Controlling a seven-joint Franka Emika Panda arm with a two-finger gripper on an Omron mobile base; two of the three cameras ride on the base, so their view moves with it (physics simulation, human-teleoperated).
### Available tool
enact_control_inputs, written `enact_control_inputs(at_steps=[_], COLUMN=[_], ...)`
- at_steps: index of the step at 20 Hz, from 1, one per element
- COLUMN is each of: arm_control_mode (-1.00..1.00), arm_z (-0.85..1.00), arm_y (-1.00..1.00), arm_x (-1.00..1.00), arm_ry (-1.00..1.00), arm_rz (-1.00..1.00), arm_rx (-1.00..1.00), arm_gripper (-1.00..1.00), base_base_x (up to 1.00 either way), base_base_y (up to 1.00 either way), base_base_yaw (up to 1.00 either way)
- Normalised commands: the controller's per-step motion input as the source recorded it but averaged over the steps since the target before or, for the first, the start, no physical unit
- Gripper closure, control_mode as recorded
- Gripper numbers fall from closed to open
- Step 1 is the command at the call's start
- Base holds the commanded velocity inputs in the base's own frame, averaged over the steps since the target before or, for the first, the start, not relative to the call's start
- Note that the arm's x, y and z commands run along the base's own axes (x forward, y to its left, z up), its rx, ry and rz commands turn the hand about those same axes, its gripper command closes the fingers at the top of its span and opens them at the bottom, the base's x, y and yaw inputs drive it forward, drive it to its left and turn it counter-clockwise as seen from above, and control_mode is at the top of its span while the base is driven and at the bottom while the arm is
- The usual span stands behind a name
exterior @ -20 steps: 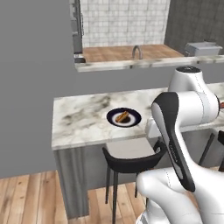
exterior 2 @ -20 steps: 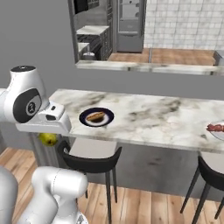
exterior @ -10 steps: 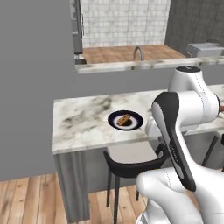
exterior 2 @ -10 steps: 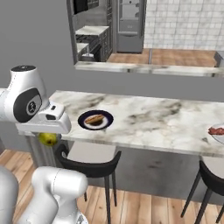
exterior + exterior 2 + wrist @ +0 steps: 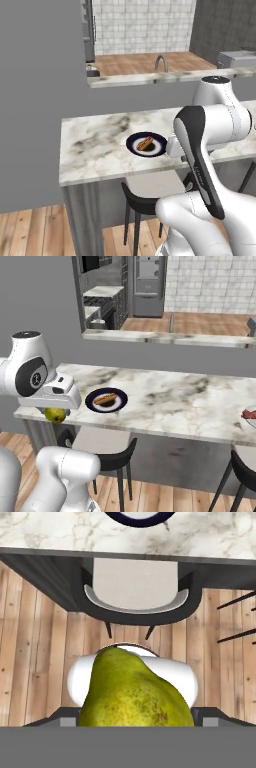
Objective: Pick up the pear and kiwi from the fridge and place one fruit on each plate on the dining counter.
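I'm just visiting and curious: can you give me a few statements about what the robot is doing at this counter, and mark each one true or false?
1. The end effector holds the pear. True.
2. The pear already lies on the plate. False: it hangs below the dining counter edge, beside the plate.
3. The plate near the arm is bare. False: it carries some food.
4. A stool stands under the counter. True.
5. A curved tap shows on the far counter. True.
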Motion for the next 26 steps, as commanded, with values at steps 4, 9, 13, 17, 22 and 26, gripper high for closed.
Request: enact_control_inputs(at_steps=[4, 9, 13, 17, 22, 26], arm_control_mode=[1.0, 1.0, 1.0, -1.0, -1.0, -1.0], arm_z=[0.0, 0.0, 0.0, 0.0, 0.0, 0.0], arm_y=[0.0, 0.0, 0.0, 0.01, 0.0, 0.0], arm_x=[0.0, 0.0, 0.0, 0.42, 0.73, 0.81], arm_ry=[0.0, 0.0, 0.0, 0.0, 0.0, 0.0], arm_rz=[0.0, 0.0, 0.0, 0.0, 0.04, 0.07], arm_rx=[0.0, 0.0, 0.0, 0.0, 0.0, 0.0], arm_gripper=[1.0, 1.0, 1.0, 1.0, 1.0, 1.0], base_base_x=[0.34, 0.33, 0.38, 0.0, 0.0, 0.0], base_base_y=[0.04, 0.05, 0.01, 0.0, 0.0, 0.0], base_base_yaw=[0.0, 0.0, 0.0, 0.0, 0.0, 0.0])
